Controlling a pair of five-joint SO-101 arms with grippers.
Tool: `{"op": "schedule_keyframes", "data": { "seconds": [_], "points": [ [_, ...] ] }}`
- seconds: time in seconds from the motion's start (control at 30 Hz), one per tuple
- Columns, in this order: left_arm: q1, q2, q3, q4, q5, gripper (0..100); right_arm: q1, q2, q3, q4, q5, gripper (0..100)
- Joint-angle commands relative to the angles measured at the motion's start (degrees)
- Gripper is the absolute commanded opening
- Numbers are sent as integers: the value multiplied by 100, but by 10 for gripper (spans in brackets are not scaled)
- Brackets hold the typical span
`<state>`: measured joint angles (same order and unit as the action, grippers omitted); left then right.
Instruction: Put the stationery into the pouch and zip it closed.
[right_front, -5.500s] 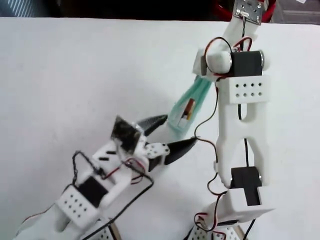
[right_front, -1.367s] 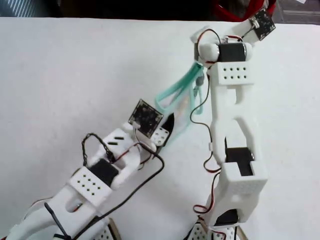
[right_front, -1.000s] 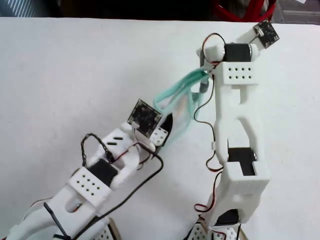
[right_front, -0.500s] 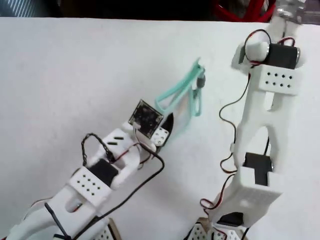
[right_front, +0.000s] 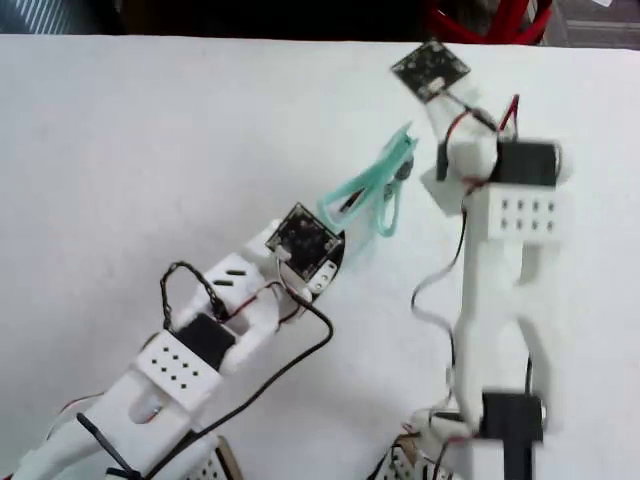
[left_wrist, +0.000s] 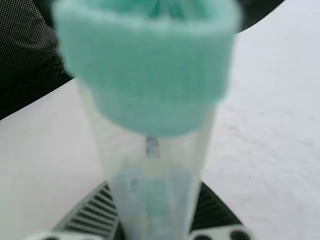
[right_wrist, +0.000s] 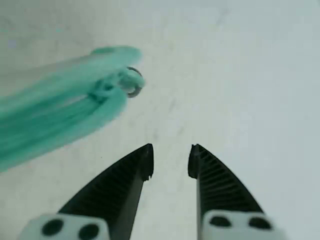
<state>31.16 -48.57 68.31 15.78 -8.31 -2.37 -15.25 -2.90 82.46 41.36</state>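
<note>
A mint-green translucent soft zip pouch (right_front: 362, 190) is pinched at its near end by the left gripper (right_front: 333, 252) and extends from it toward one o'clock, with the white table (right_front: 140, 130) beneath. It is clamped between ribbed black fingers (left_wrist: 90, 217). The right gripper (right_wrist: 170, 161) is seen with jaws slightly parted around nothing. The pouch's metal ring pull (right_wrist: 133, 82) lies just beyond the tips, untouched.
</note>
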Motion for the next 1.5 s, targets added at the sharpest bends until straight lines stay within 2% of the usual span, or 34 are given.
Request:
{"op": "schedule_keyframes", "data": {
  "seconds": [0.0, 0.1, 0.27, 0.4, 0.63, 0.97, 1.33, 1.47],
  "points": [
    [-92, 22, -316, 26, -44, 37, -356, -2229, 2031, -1279, -299, 102],
    [-101, 22, -316, 26, -44, 37, -409, -3433, 3868, -2422, -826, 135],
    [-119, 22, -316, 70, -35, 37, -312, -4119, 6198, -4286, -1996, 314],
    [-92, 22, -308, 79, -35, 37, -514, -4119, 7086, -5833, -2892, 301],
    [-84, -13, -193, 26, -35, 37, -743, -3908, 7112, -6633, -3481, 272],
    [-84, -13, -185, 26, -35, 37, -646, -1815, 6382, -7644, -3745, 269],
    [171, 22, -105, 18, -70, 37, -611, -2202, 6312, -7697, -3754, 267],
    [163, 22, -79, -114, -70, 37, -602, -2035, 6312, -8057, -3754, 219]
  ]
}}
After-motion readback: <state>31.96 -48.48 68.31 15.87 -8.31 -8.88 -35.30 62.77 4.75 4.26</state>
